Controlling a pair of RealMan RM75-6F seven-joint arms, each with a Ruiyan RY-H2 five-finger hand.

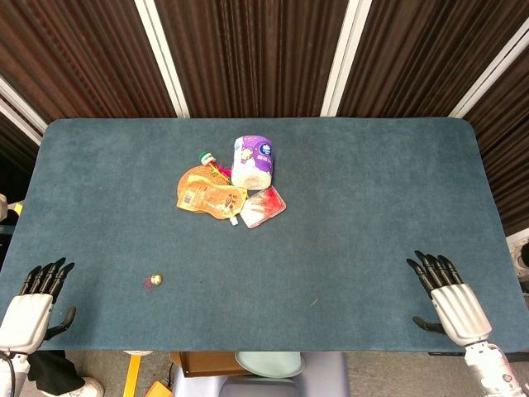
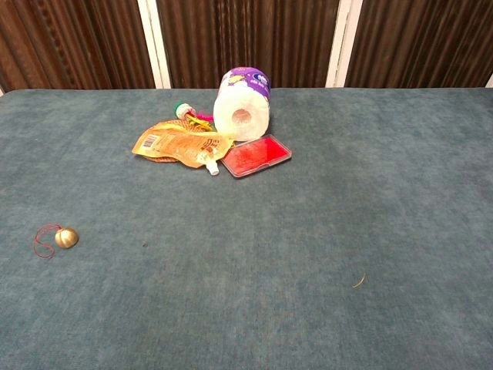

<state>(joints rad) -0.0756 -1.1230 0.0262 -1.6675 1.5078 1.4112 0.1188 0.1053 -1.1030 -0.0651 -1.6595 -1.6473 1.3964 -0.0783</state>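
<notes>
Teal tabletop [image 1: 372, 207], my left robot hand [image 1: 33, 302] nearest the gold bell [image 1: 156, 279], empty, fingers straight. I'd approach low and pinch gently, since it probably rolls.

The left forearm [image 1: 33, 302] and right forearm [image 1: 446, 299] were cut off at the head view's edges and fell outside the chest view. The toilet roll [image 2: 243, 104] hid part of a small green-capped item [image 2: 183, 111], too small to identify.
</notes>
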